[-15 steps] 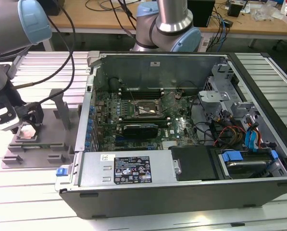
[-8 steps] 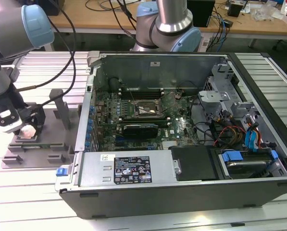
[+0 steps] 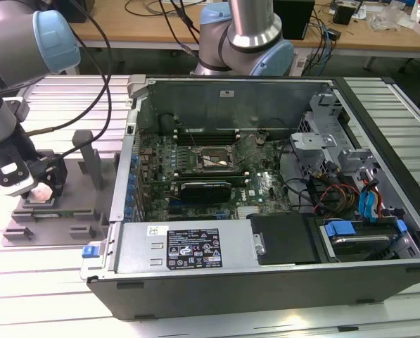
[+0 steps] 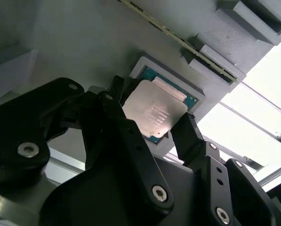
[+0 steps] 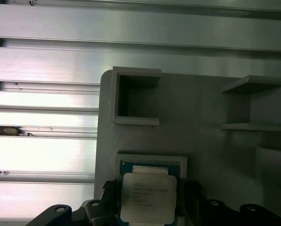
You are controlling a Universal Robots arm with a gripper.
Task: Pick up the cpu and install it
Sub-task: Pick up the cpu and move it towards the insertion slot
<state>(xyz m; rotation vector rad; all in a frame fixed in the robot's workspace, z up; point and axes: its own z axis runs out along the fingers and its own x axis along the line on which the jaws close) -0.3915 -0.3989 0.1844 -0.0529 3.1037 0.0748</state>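
In both wrist views, nearest the cameras, the black gripper (image 4: 151, 104) (image 5: 149, 189) is seen lowered over the cpu (image 4: 152, 113) (image 5: 147, 197). Its fingers (image 4: 189, 136) are spread, one on either side of the chip; narrow gaps at the chip's edges are seen in the first wrist view, so nothing is grasped. The cpu lies flat, silver top up, in a shallow square recess of the grey fixture block (image 4: 84, 37) (image 5: 201, 108), and a thin green rim can be made out around the metal cover. Raised pockets and ledges of the same grey plastic are seen on the block just beyond the chip. In the exterior view the gripper (image 3: 42, 193) is found at the middle of the exterior view's left edge, set down on the fixture block (image 3: 62, 227), which rests on the slatted metal table (image 3: 41, 296). Just beside the block, toward the exterior view's right, an opened computer case (image 3: 266, 282) is laid on its side, the motherboard (image 3: 259, 186) exposed within. The black socket frame (image 3: 213, 160) is seen near the board's centre, well apart from the chip. Farther back, at the top of the frame, the arm's blue-capped joint (image 3: 245, 35) and a wooden desk (image 3: 125, 28) are visible.
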